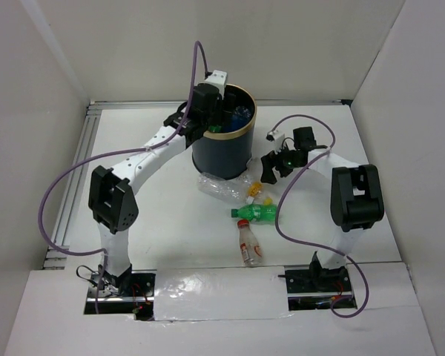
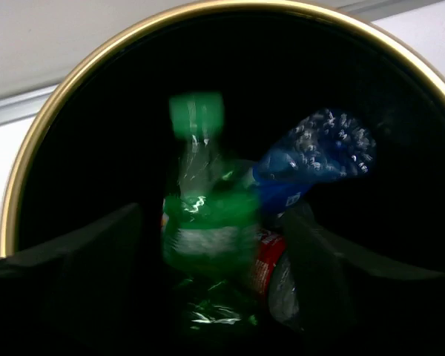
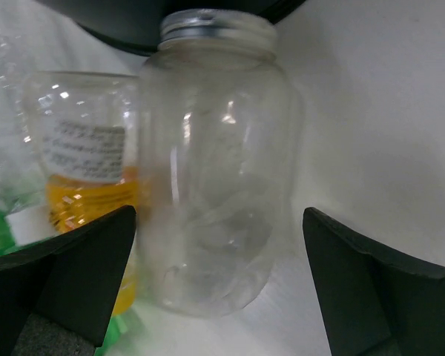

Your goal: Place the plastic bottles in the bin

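The white table [image 1: 170, 222] fills the floor of the booth, and the bin [image 1: 221, 152] stands toward 12 o'clock from its middle, dark with a thin gold rim.

The left arm [image 1: 144, 159] rises from its base at 7 o'clock and bends over the bin's rim at the 10 o'clock side. The right arm [image 1: 354, 196] comes in from 5 o'clock and stoops low at about 4 o'clock of the bin.

Looking down into the bin from the left wrist, the left gripper [image 2: 211, 222] is released, with its dark fingers [image 2: 74, 274] spread wide. A green bottle [image 2: 208, 222], blurred and cap-up, is between them with a gap on each side. At its 2 o'clock lies a blue bottle [image 2: 315, 152], and at its 5 o'clock a red-labelled bottle [image 2: 268, 271], both inside the bin.

The right gripper [image 3: 219, 215] is released too. A clear bottle [image 3: 215, 185] with a grey cap sits between its fingers, close to both.

On the table, from 6 to 5 o'clock of the bin, more bottles lie loose:
- a crushed clear bottle [image 1: 221, 187] against the bin's foot
- a yellow bottle [image 1: 256, 191] just beside it
- a second green bottle [image 1: 256, 213] on its side
- a red-capped bottle [image 1: 249, 243], nearest the arms' bases
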Action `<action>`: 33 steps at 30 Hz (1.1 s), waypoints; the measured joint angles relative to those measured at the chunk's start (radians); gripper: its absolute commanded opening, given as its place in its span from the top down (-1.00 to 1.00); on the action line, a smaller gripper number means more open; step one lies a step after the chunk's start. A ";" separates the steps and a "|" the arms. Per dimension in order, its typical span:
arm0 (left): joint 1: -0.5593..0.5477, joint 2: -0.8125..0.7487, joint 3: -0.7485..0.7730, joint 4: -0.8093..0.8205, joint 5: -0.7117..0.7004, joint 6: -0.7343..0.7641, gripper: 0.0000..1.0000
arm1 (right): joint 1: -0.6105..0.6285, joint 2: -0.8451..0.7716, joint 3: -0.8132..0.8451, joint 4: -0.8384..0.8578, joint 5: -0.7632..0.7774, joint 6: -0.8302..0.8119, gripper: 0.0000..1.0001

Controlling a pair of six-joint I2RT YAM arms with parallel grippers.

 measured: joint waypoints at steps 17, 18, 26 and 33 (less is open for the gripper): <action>-0.354 -0.723 -0.560 -0.034 0.034 -0.184 -0.08 | -0.111 -0.090 0.005 -0.100 -0.092 -0.105 0.88; -0.377 -0.773 -0.621 -0.047 0.042 -0.232 -0.18 | -0.144 -0.136 0.008 -0.135 -0.115 -0.124 0.90; -0.374 -0.659 -0.896 -0.026 0.192 -0.619 -0.98 | -0.196 -0.404 0.350 -0.185 -0.257 -0.142 0.87; -0.369 -0.378 -0.899 0.036 0.331 -0.840 -0.98 | 0.033 -0.274 0.599 -0.029 -0.262 -0.043 0.59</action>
